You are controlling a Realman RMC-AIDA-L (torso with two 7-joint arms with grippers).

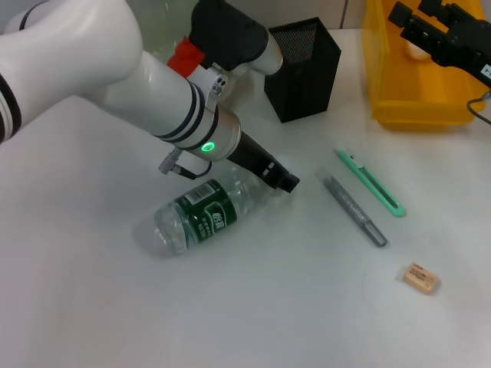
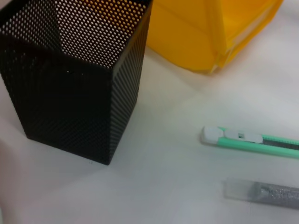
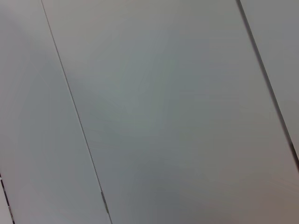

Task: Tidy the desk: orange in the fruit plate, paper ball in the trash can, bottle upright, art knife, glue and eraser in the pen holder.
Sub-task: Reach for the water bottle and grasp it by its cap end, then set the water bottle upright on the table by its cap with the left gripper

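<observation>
a white tabletop (image 1: 253, 307) spans the head view. the right wrist view shows only grey panels (image 3: 163, 112) divided by thin dark seams.

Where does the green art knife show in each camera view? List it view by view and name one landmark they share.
Head view: the art knife lies on the table, right of centre, beside the grey glue stick.
Left wrist view: art knife at the right edge, glue stick below it.
Right wrist view: not in it.
Shared landmark: the black mesh pen holder.
</observation>
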